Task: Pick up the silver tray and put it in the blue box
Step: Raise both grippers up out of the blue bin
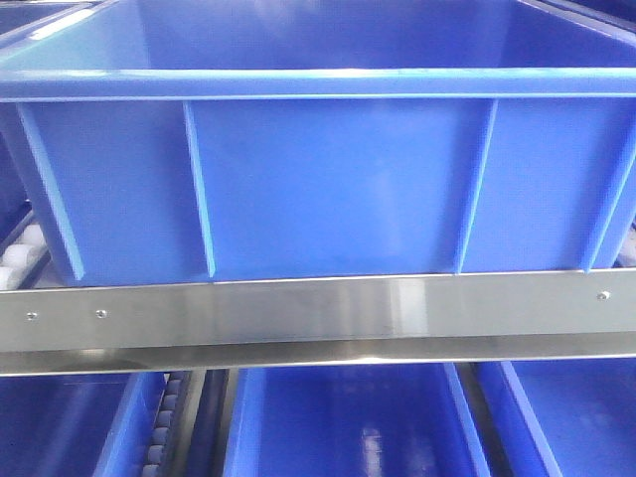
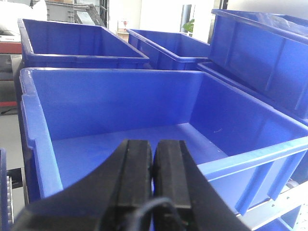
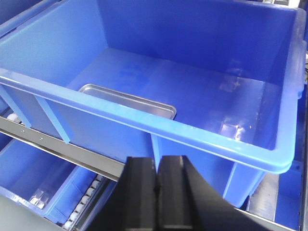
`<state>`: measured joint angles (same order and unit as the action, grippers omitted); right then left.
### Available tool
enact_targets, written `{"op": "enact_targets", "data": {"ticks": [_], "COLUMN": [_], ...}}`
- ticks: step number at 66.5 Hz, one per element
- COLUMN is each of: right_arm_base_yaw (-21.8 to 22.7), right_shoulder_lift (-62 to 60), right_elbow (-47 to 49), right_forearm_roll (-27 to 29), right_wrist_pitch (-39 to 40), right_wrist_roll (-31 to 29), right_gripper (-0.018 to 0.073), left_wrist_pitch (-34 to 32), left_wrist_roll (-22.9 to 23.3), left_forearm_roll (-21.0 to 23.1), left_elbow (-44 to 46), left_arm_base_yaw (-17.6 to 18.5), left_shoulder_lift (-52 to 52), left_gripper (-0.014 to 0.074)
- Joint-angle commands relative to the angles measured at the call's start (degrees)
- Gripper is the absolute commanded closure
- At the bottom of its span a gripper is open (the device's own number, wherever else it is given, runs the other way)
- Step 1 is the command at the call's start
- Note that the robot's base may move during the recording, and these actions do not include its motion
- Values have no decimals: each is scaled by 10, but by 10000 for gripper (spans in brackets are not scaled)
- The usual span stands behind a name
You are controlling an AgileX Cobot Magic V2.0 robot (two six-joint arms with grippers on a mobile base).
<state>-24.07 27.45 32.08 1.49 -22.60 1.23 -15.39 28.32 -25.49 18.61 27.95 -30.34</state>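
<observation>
The silver tray lies flat on the floor of the blue box, near the box's front wall and left of middle; the rim hides its near edge. The same blue box fills the front view with its ribbed side wall, and the tray is hidden there. My right gripper is shut and empty, outside the box below its front rim. My left gripper is shut and empty too, hovering above the near rim of a blue crate whose floor is bare.
A steel shelf rail runs under the box, with more blue crates and roller tracks on the level below. Further blue crates stand behind and to the right in the left wrist view.
</observation>
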Motion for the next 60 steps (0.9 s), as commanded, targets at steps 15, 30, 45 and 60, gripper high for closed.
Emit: {"op": "enact_targets", "data": {"ticks": [15,30,45,60], "right_arm_base_yaw": [1,1,1,30], "right_shoulder_lift": [1,1,1,-16], "right_elbow": [16,16,16,-22], "right_forearm_roll": [-5,-5,-5,-38], "right_wrist_pitch": [195,204,206,226], "right_wrist_roll": [-7,-7,-7,-7], "right_gripper": [505,505,505,505], "left_wrist_pitch": [-48,-48,-48,-48], "left_wrist_roll": [3,3,3,3], "left_forearm_roll": [4,4,4,4], "left_elbow": [16,16,16,16], "left_arm_base_yaw": [3,3,3,3], "left_shoulder_lift": [1,1,1,1], "left_gripper": [603,603,602,603]}}
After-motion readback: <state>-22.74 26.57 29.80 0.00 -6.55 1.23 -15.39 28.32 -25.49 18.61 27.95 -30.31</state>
